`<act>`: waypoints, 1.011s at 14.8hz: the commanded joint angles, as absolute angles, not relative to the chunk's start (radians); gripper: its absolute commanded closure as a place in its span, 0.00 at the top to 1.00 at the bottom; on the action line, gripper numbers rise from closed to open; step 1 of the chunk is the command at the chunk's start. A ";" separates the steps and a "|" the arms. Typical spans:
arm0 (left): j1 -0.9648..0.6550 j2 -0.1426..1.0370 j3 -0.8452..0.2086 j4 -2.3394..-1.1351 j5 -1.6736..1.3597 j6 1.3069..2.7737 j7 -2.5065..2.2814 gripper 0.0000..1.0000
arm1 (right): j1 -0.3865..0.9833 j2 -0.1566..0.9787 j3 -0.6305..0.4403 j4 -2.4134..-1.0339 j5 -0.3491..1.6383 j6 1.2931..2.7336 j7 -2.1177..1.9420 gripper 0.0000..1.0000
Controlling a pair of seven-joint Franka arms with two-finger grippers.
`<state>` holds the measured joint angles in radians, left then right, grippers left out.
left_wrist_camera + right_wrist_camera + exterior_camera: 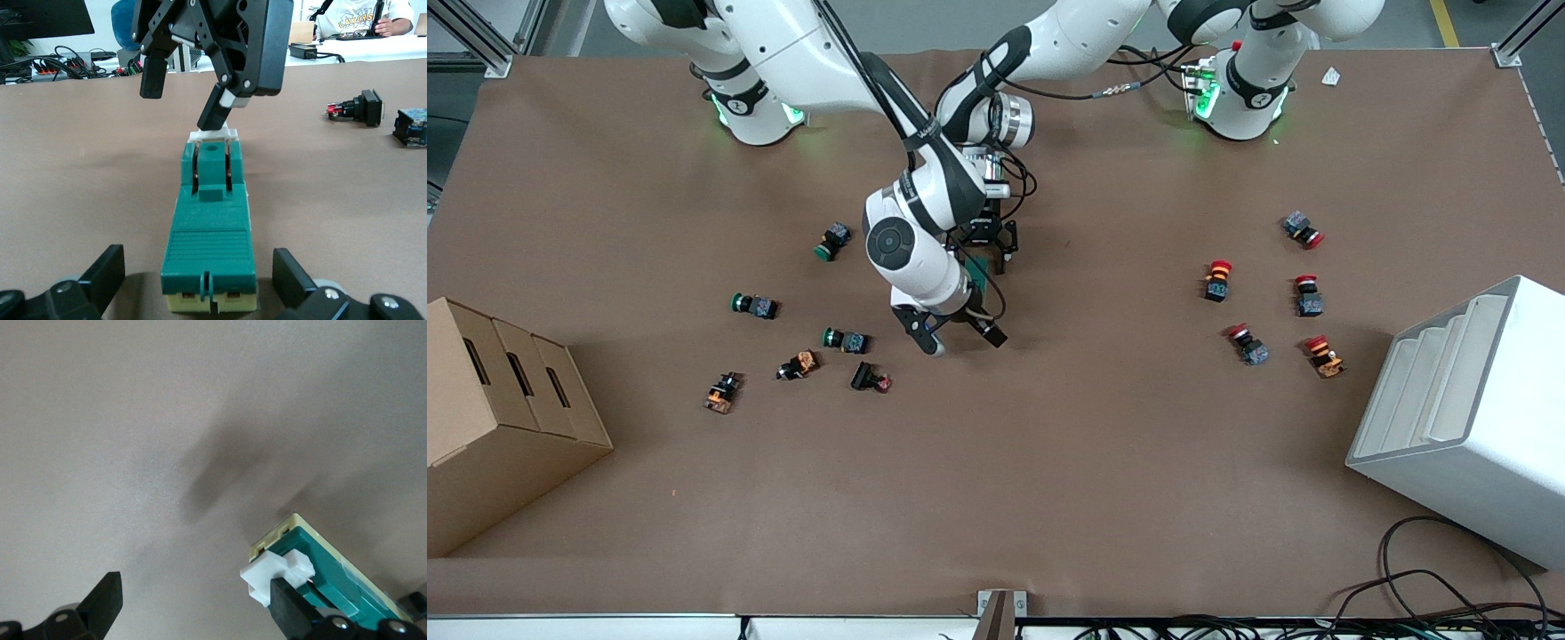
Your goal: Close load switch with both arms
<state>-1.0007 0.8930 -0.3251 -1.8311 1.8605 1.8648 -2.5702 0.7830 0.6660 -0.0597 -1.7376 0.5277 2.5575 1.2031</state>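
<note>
Green load switch [210, 233] sat mid-frame between the wide-open left pincer [197, 283]; the open right pincer [183, 100] touched its white lever [212, 135], unclosed.

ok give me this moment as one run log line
load switch: on table, between open left end effector fingers, unclamped | right end effector: open, one fingertip on white lever

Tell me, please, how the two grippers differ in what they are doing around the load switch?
The left gripper straddles the load switch body, fingers apart on either side of it; the right gripper reaches down with one finger against the white lever. Both are open over the table's middle.
</note>
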 commanded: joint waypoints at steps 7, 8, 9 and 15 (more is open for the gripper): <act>-0.999 0.933 -0.324 -1.804 1.878 1.867 -2.571 0.99 | 0.689 0.599 -0.146 -1.690 0.359 2.338 1.013 1.00; -0.997 0.930 -0.324 -1.802 1.876 1.867 -2.569 0.99 | 0.671 0.577 -0.164 -1.690 0.359 2.294 0.946 1.00; -0.996 0.924 -0.325 -1.804 1.870 1.867 -2.563 0.99 | 0.645 0.549 -0.178 -1.692 0.357 2.242 0.863 1.00; -0.993 0.867 -0.357 -1.757 1.708 1.867 -2.456 0.99 | 0.581 0.410 -0.406 -1.684 0.284 1.961 0.292 1.00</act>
